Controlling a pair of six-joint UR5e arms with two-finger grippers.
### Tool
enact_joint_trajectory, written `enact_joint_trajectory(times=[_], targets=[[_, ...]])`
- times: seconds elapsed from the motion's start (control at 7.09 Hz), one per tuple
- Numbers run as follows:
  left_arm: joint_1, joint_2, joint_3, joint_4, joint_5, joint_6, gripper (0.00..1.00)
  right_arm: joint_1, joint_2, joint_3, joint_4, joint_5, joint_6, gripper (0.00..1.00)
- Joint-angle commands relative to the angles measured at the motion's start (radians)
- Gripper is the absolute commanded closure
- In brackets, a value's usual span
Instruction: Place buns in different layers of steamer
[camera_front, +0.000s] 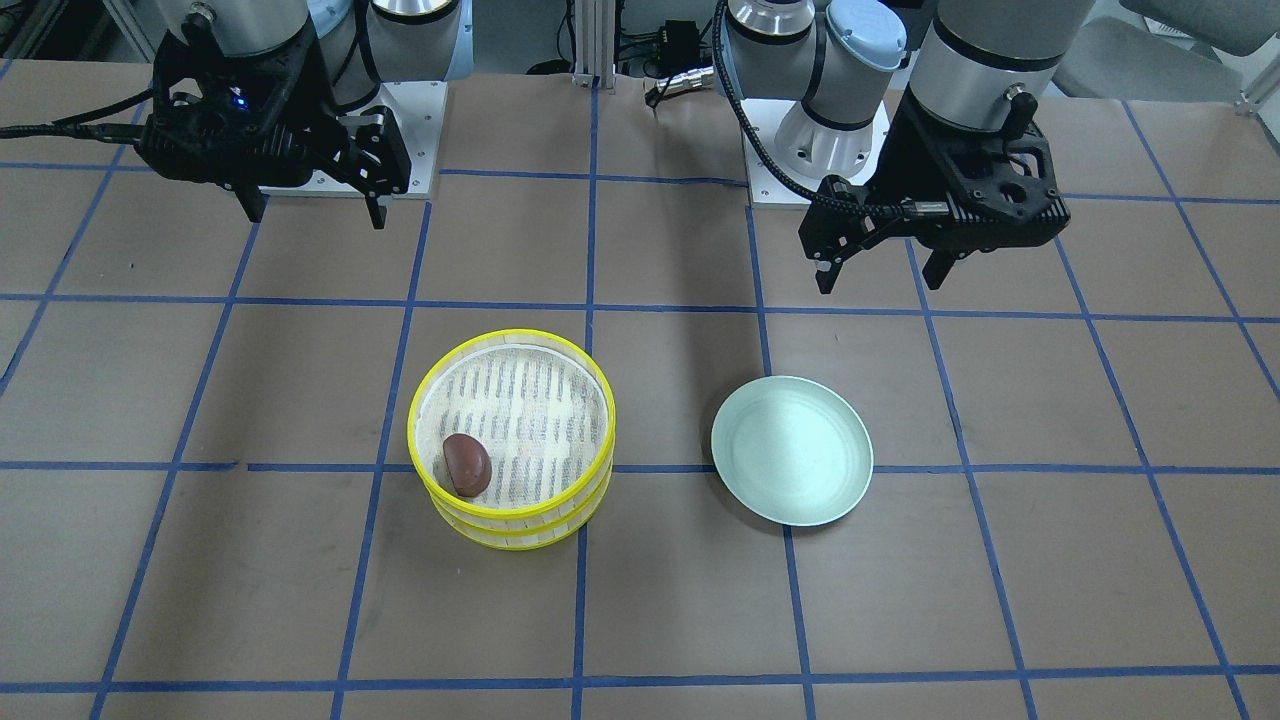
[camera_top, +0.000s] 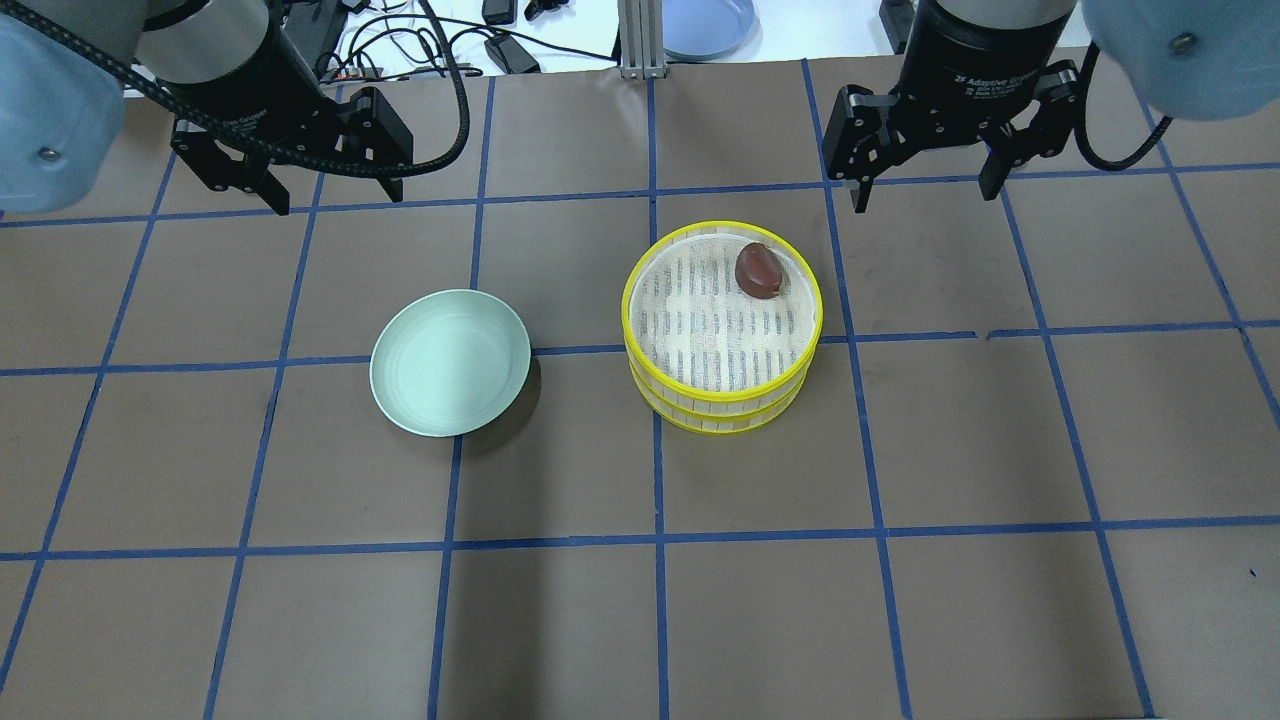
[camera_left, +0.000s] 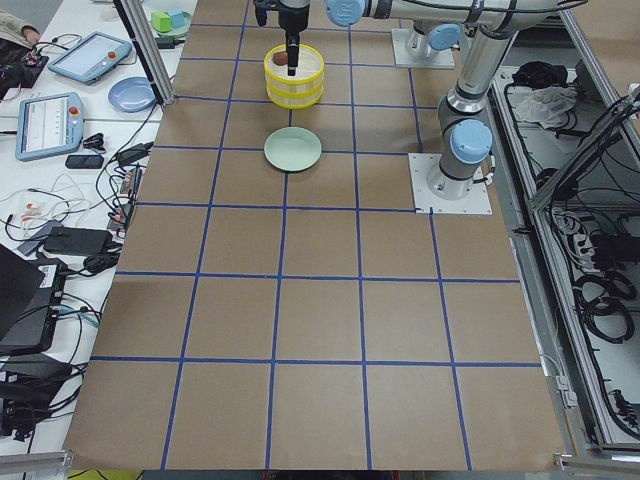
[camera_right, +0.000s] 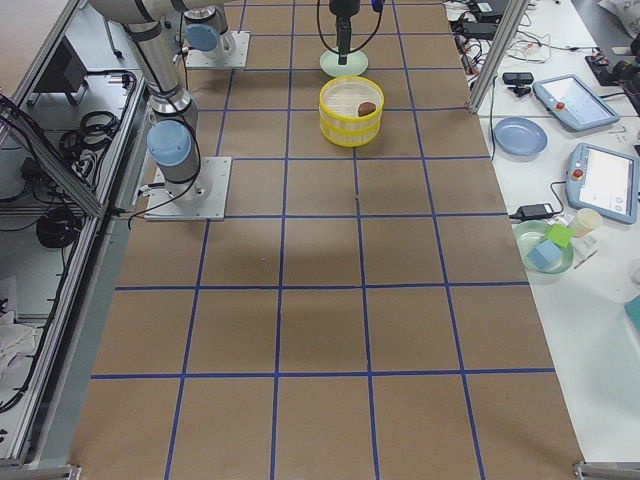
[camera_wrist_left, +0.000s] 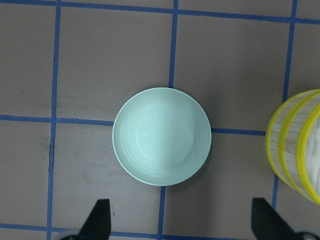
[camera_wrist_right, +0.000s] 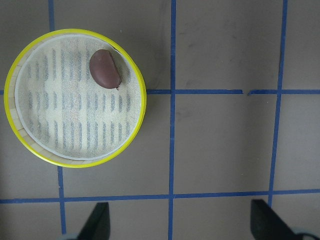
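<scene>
The steamer (camera_top: 700, 330) is two yellow-rimmed trays stacked one on the other, also seen from the front (camera_front: 530, 410). The dark reddish-brown bun (camera_top: 759, 270) lies on the top tray's mesh near the rim; it also shows in the right wrist view (camera_wrist_right: 105, 68). The cream-white bun is not in view. My right gripper (camera_top: 924, 198) is open and empty, raised behind the steamer. My left gripper (camera_top: 335, 198) is open and empty, raised behind the pale green plate (camera_top: 450, 362).
The pale green plate (camera_wrist_left: 161, 136) has nothing on it and sits to the left of the steamer's side (camera_wrist_left: 295, 145). Brown paper with a blue tape grid covers the table. A blue plate (camera_top: 708, 25) lies beyond the far edge.
</scene>
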Motion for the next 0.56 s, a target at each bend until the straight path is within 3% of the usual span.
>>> enact_joint_trajectory(times=[0.0,0.42], targets=[[0.001,-0.001,0.003,-0.007,0.002,-0.001,0.00,0.001,-0.002,0.001,0.001,0.000,0.001,0.00],[-0.008,-0.005,0.003,-0.043,0.002,0.018,0.00,0.003,-0.002,0.001,0.002,0.000,0.002,0.00]])
